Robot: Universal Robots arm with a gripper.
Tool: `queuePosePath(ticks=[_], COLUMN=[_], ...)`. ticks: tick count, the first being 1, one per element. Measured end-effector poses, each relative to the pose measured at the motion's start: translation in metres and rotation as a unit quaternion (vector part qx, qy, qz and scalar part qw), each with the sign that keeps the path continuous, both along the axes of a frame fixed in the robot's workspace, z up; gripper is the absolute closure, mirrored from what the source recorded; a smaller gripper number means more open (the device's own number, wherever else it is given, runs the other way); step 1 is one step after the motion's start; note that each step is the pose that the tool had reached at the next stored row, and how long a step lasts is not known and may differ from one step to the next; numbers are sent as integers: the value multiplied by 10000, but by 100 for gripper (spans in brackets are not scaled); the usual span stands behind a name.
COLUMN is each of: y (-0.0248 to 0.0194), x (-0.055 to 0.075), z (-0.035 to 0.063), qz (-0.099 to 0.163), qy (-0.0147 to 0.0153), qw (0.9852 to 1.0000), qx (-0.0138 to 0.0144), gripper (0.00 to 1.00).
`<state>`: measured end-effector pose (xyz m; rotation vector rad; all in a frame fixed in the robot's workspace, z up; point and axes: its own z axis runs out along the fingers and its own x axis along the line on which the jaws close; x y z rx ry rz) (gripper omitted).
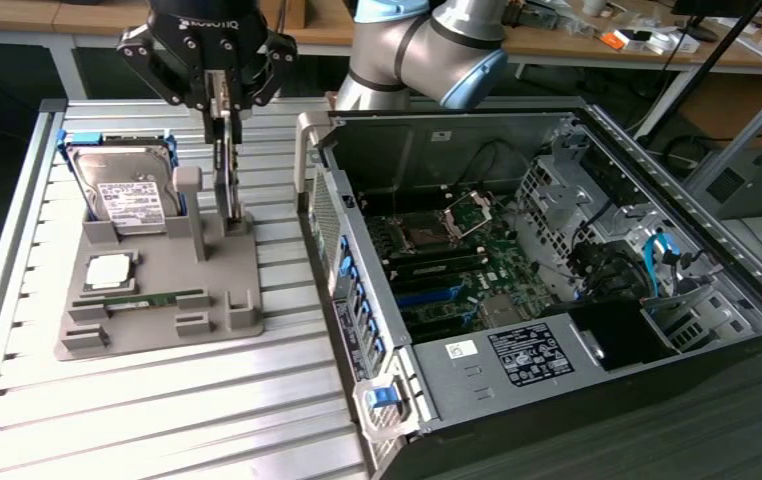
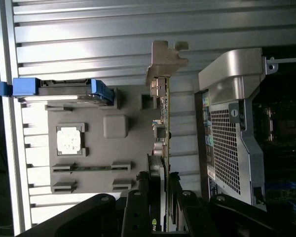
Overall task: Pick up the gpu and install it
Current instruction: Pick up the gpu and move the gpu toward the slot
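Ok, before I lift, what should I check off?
1. Jaws closed on the graphics card, one on each side of it: ok.
2. Card standing upright, edge-on: ok.
3. Card free of the grey holder: not ok, its lower end sits in the holder's stand.
4. Hard drive apart from the jaws: ok.
5. Computer case open with the motherboard exposed: ok.
6. Card slot free and unblocked: cannot tell.
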<state>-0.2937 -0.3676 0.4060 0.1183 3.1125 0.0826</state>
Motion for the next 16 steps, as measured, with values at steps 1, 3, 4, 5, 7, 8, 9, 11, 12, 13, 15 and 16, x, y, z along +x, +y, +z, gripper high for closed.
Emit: queuePosePath(ticks=[1, 3, 4, 5, 7, 8, 9, 11, 12, 13, 15, 16], y=[0, 0, 0, 0, 0, 0, 0, 0, 0, 0, 0, 0], x=[0, 0, 0, 0, 0, 0, 0, 0, 0, 0, 0, 0], z=[9, 33, 44, 52, 68, 77, 86, 103, 112, 121, 134, 140], qz=[0, 0, 0, 0, 0, 0, 0, 0, 0, 0, 0, 0], qy=[0, 0, 0, 0, 0, 0, 0, 0, 0, 0, 0, 0], qw=[10000, 10000, 10000, 10000, 10000, 10000, 10000, 10000, 10000, 10000, 10000, 10000], qx=[1, 5, 6, 8, 10, 11, 12, 14, 15, 16, 20, 22], gripper=[73, 73, 73, 73, 73, 73, 73, 73, 73, 73, 73, 73])
